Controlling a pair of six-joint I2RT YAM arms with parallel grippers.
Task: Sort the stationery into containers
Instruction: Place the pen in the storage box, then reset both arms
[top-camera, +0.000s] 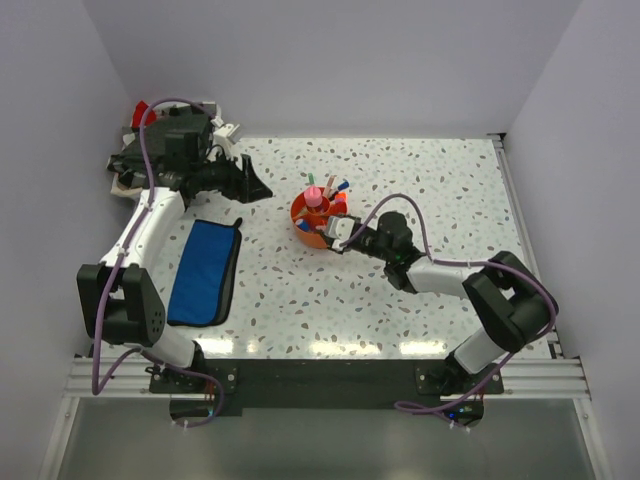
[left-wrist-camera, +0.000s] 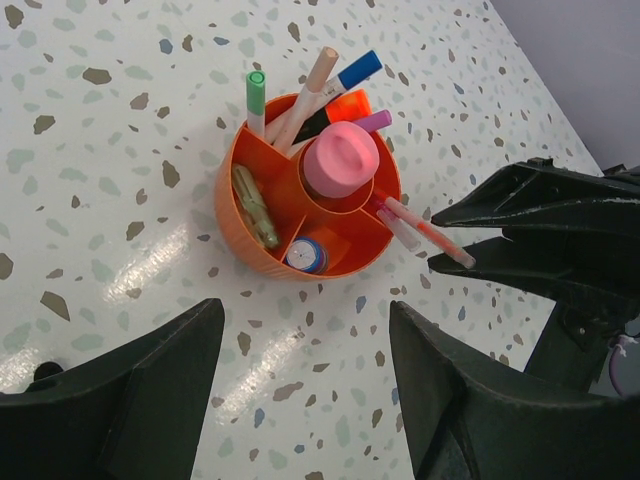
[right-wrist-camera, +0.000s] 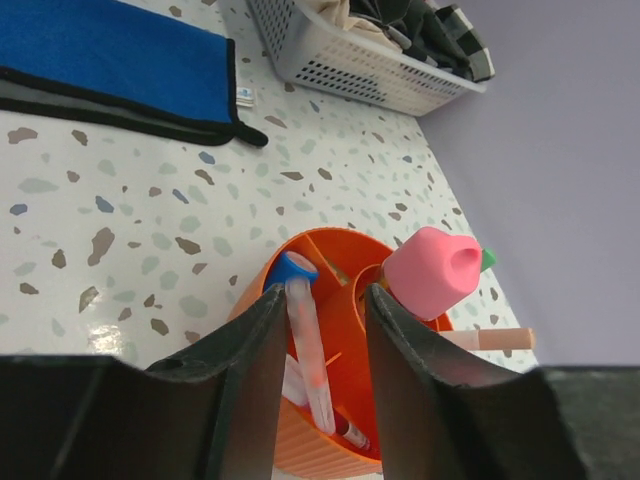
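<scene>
Centre frame, orange organiser (top-camera: 318, 222) crammed with pens; right gripper (top-camera: 337, 230) at its rim, jaws parted either side of a clear pen (right-wrist-camera: 312, 360); left gripper (top-camera: 258, 185) upper left, wide, empty; blue pouch (top-camera: 203, 270) left.

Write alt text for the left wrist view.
Round orange organiser on a speckled table, fat pink tube in its central cup, pens and markers around it. The open right gripper flanks a clear pen leaning over its rim; the open left gripper frames the foreground.
</scene>
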